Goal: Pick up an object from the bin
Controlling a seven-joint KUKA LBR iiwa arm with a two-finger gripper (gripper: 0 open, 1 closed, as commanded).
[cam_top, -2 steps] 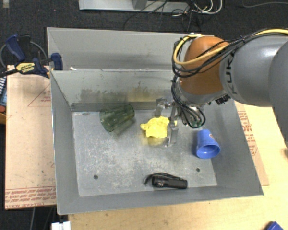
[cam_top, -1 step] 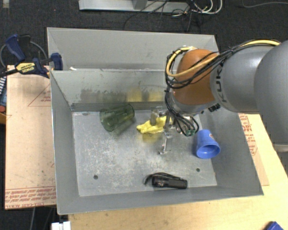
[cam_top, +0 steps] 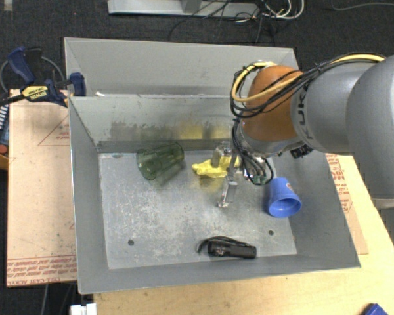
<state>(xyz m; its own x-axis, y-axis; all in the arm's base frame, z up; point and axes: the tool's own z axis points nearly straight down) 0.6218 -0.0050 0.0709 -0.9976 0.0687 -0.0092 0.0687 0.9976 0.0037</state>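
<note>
My gripper [cam_top: 224, 201] hangs low over the middle of the bin, its tip close to the floor. Just to its upper left lies a small yellow thing [cam_top: 209, 169], partly hidden behind the gripper. A blue cup [cam_top: 280, 199] lies on its side to the gripper's right, with its mouth facing the front. A black elongated object [cam_top: 226, 248] rests on the floor near the front wall, below the gripper.
A translucent green cup [cam_top: 160, 161] lies on its side at the back left, near the rear wall. The arm and its orange cover reach in from the right and cover the bin's back right part.
</note>
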